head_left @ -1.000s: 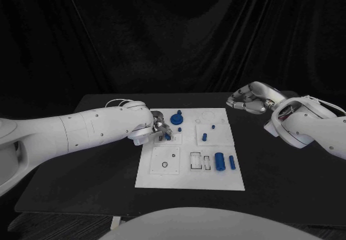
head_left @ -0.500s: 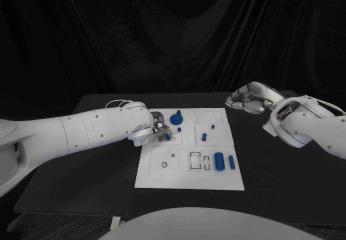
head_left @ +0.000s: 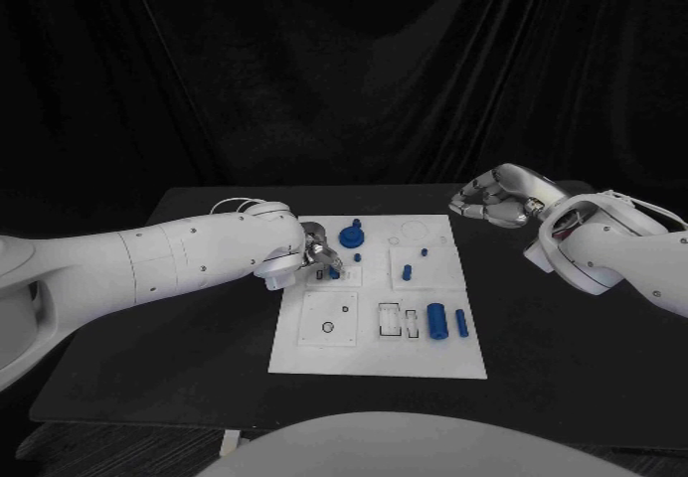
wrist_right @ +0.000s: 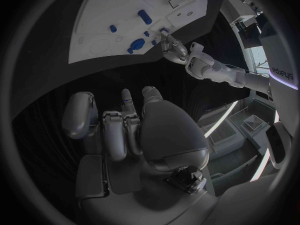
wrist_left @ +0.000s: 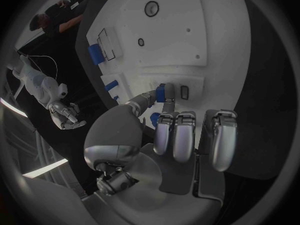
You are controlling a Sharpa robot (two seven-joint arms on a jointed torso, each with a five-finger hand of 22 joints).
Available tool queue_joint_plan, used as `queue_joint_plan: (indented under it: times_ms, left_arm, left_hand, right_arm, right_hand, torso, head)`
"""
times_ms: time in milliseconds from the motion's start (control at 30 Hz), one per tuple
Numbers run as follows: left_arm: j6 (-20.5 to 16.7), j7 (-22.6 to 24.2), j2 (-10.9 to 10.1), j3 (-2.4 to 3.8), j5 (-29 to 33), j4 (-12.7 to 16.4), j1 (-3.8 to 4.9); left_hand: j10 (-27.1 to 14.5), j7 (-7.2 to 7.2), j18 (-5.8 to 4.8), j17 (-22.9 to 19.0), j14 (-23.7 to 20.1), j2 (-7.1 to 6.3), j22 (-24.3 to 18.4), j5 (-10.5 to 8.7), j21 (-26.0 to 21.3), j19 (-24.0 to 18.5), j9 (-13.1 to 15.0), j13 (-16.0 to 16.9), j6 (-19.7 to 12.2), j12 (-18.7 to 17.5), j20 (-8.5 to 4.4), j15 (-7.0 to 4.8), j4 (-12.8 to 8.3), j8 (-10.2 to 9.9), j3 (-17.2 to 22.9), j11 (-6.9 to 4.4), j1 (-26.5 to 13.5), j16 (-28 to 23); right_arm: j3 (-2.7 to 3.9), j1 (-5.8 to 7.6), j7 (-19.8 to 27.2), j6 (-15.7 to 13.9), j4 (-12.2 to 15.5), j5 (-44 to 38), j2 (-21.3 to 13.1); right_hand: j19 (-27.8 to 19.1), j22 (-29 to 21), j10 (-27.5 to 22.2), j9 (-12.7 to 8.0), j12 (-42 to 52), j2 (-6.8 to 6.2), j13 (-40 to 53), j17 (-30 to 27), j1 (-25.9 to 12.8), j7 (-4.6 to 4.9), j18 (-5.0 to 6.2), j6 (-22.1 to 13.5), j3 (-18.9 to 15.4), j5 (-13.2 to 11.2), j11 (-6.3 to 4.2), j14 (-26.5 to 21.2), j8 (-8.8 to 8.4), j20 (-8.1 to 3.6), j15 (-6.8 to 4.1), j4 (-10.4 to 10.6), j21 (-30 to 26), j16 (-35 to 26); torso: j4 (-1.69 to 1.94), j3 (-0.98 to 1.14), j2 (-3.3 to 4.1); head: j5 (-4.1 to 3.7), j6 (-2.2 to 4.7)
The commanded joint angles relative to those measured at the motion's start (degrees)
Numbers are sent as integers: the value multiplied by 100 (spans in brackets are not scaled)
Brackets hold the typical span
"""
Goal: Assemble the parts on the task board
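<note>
Head view – task board: white plate lying flat in the middle of the black tabletop.
Head view – left robot hand: over the board's near-left upper square, fingers closed on a small blue peg.
Head view – right robot hand: above the tabletop just beyond the board's far right corner, fingers curled in, nothing in them.
Head view – other parts: a blue knob stands near the board's far edge; a short pin on the right square; two blue cylinders lie side by side near the right edge.

Left wrist view – left robot hand: thumb and a finger pinch the blue peg against the board, beside a small slot.

Right wrist view – right robot hand: fingers folded toward the palm, holding nothing, apart from the board.
Right wrist view – left robot hand: at the board's edge.
</note>
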Motion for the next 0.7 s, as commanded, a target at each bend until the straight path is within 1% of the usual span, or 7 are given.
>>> queue_joint_plan:
  times_ms: [33, 300, 700]
  left_arm:
    - [80, 26, -1, -10, 27, -20, -27]
    - [77, 35, -11, -10, 27, -27, -27]
    - [166, 69, 2, -10, 27, -56, -28]
  left_hand:
    - [585, -31, 17, 1509, 585, 46, 1424, -40, -30, 445, 14, 1509, -19, -3, -11, -16, -10, -17, 44, -1, 46, 15]
    - [585, -31, 18, 1509, 585, 51, 1422, -49, -34, 442, 24, 1509, -19, -3, -10, -16, -22, -17, 59, 0, 73, 15]
    - [585, -29, 21, 1509, 585, 44, 1417, -61, -44, 433, 32, 1509, -23, -3, -9, -15, -35, -19, 65, 0, 94, 15]
  right_arm:
    - [6, -13, -113, 49, -4, -28, 2]
    - [6, -16, -127, 68, -8, -28, 5]
    - [6, -23, -143, 94, -12, -28, 10]
  right_hand:
    - [-38, 812, 601, -7, -30, 11, 1495, 1268, 54, 23, 115, -21, 38, 30, 43, 544, -20, -13, 20, 7, -37, -39]
    - [-41, 809, 601, -8, -30, 14, 1495, 1261, 60, 24, 116, -22, 45, 30, 45, 541, -22, -12, 21, 7, -47, -44]
    - [-41, 809, 601, -8, -30, 14, 1495, 1261, 60, 24, 116, -22, 45, 30, 45, 541, -22, -12, 21, 7, -47, -44]
  torso:
    - [-1, 1, -1]
    - [-2, 0, 0]
    - [0, 0, -1]
  head:
    - [9, 1]
    - [16, 1]
    - [19, 1]
